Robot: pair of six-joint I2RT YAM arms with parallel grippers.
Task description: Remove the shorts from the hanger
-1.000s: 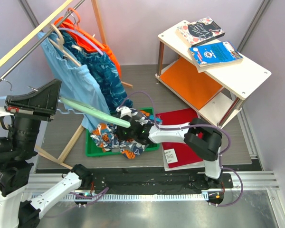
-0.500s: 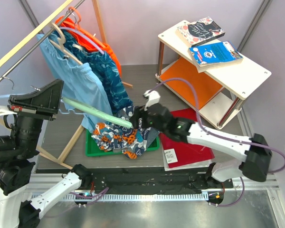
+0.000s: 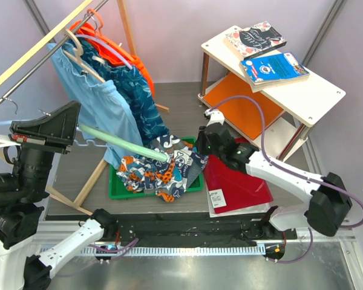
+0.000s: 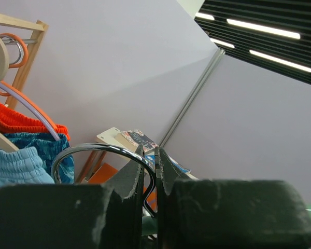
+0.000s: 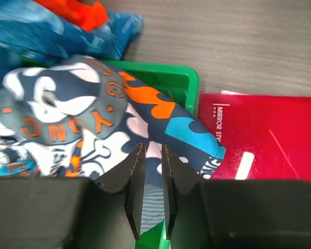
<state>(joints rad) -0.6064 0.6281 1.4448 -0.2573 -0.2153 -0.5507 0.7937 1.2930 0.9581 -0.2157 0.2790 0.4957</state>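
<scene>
Two grippers, one loose pair of shorts.

Right gripper (image 5: 152, 149): fingers drawn almost together, a bare slit between them, holding nothing. Directly beneath its tips is the rim of a green tray (image 3: 118, 192); a red book (image 3: 242, 181) lies just to its right.

Printed shorts (image 3: 160, 172): dark blue, orange and white, heaped in that tray. The heap spreads below and to the left of the right gripper, with one corner of cloth under the fingertips. Its long axis runs crosswise, away from the gripper's left side. No part of it appears to hang on anything.

Left gripper (image 4: 150, 150): clenched on the wire hook (image 4: 88, 149) of a mint hanger (image 3: 118, 142). The hanger's bar reaches away from this gripper towards the right one, and its far tip sits above the heap. The bar looks bare.

Hanging garments (image 3: 97, 96): pale blue, patterned blue and orange, on the rail beyond the left gripper.

Judgement: this pair seems to be off its hanger. The right arm is much the nearer to the cloth, while the left is occupied with the hanger.
</scene>
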